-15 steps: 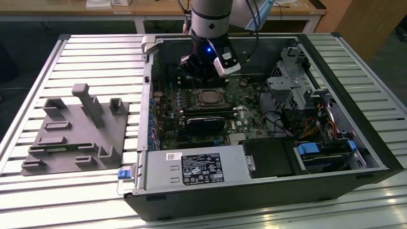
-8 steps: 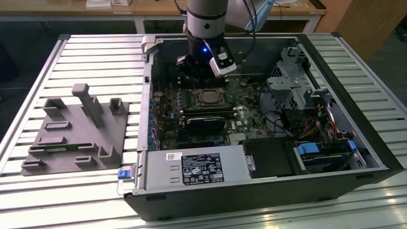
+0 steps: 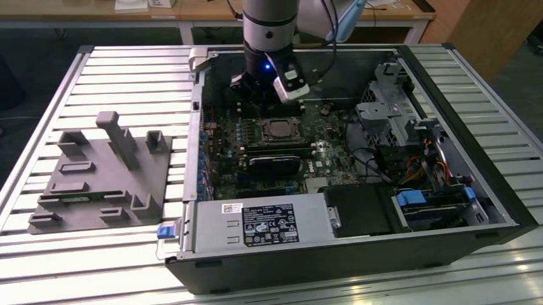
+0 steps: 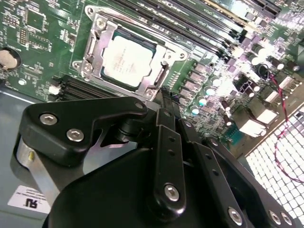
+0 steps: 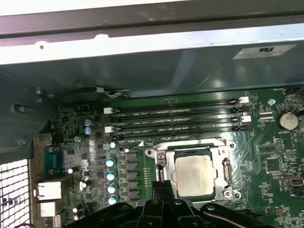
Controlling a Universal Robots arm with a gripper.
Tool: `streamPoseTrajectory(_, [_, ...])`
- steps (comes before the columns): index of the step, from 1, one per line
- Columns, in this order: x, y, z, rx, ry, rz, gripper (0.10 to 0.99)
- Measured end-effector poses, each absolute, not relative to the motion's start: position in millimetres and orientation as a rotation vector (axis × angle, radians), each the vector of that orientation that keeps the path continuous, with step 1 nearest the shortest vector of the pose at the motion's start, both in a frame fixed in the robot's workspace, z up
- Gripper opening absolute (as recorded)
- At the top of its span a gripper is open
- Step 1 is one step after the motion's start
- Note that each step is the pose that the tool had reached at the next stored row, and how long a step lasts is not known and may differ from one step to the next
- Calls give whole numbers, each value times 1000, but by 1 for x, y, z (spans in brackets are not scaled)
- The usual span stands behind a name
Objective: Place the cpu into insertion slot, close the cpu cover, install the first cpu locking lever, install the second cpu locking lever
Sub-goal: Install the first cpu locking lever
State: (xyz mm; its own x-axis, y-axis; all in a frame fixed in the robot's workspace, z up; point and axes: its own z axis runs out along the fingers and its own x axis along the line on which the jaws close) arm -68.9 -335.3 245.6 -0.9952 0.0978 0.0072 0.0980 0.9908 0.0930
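One chip point(image 4: 127, 61) sits in its socket point(image 4: 101, 72) | cover point(image 4: 95, 47) lies down over it | claw point(image 4: 166, 97) pinched narrow, holding nothing, just beside the cover edge | risk: a crooked push could slip off and scratch the green board point(image 4: 38, 28)

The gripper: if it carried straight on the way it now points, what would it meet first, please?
Most likely the cpu cover, at its rim nearest the gripper, not the cpu itself. Depth is unclear, so it could land on the board just beside it.
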Motion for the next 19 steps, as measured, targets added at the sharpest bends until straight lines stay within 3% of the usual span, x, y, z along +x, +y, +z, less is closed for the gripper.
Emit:
streamPoseTrajectory(10, [-90,-335,245,-154,-3131,-154,106])
streamPoseTrajectory(19, [-102,-335,245,-153,-3119,-279,106])
